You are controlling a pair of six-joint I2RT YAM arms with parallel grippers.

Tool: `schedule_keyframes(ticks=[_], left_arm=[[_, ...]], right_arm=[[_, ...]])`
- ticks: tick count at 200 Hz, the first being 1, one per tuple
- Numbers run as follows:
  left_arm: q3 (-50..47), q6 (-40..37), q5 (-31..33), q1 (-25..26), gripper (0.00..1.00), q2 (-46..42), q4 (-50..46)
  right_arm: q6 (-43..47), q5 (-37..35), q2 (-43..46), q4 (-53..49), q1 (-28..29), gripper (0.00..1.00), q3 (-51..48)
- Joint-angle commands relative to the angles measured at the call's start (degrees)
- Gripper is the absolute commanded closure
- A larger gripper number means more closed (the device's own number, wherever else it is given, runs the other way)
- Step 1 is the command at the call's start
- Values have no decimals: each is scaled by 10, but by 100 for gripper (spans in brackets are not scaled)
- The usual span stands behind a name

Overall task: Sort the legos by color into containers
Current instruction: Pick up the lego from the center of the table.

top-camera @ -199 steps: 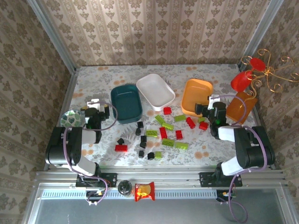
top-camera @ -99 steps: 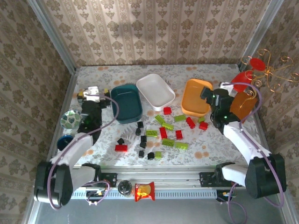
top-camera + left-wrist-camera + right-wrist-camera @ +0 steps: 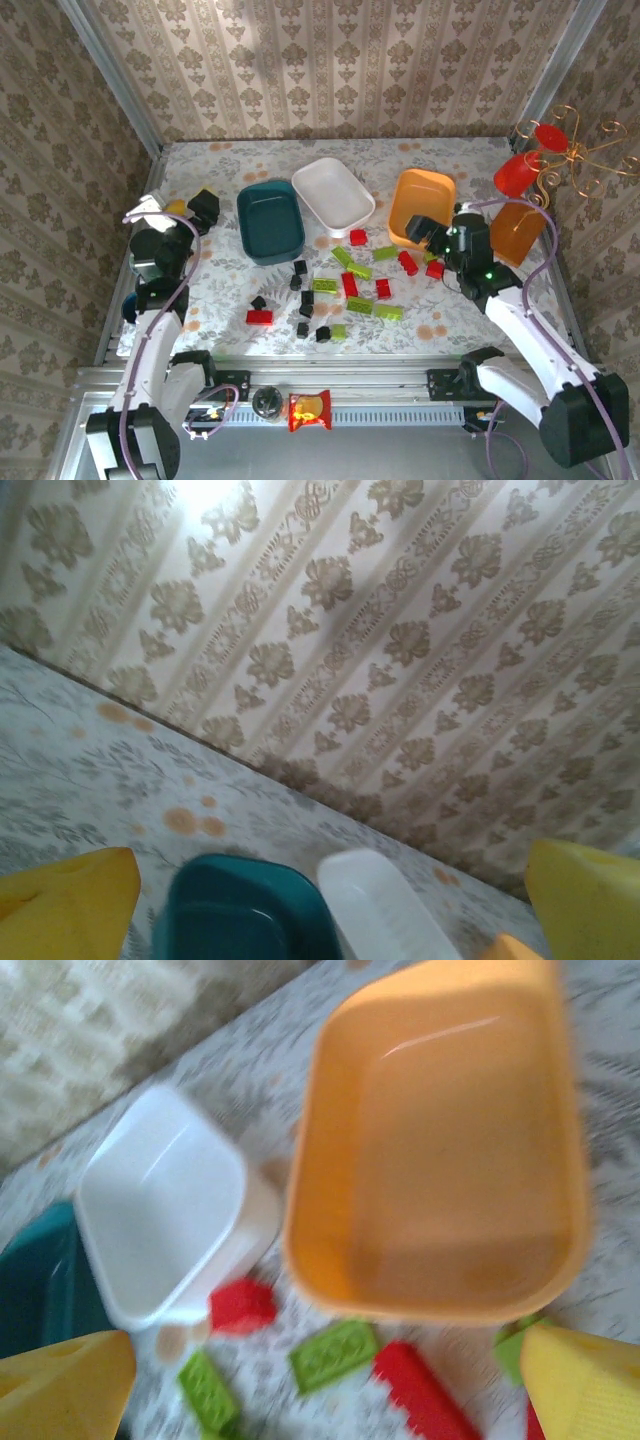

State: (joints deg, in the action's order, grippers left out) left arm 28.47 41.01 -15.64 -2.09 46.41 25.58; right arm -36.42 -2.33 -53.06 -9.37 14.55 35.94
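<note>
Empty teal tub [image 3: 270, 222], white tub [image 3: 333, 195], orange tub [image 3: 420, 205]; red, green, black bricks [image 3: 325, 285] loose on bench [image 3: 220, 290] at their 6 o'clock. Left pincer [image 3: 180, 208] spread, empty. Right pincer [image 3: 425, 232] spread, empty.

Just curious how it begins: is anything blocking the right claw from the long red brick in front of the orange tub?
Nothing visible does. The right gripper hangs open by the near rim of the orange tub, and the long red brick lies uncovered just nearer the arm's base.
</note>
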Motion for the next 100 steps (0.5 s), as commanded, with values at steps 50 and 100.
schedule_keyframes(ticks=[50,100], left_arm=[[-63,174,-156,2,0,21,175],[-36,60,-136,57,0,-47,-4]], right_arm=[[22,-2,-46,-128,160,19,-55],[24,-39,-194,-76,240,28,-24]])
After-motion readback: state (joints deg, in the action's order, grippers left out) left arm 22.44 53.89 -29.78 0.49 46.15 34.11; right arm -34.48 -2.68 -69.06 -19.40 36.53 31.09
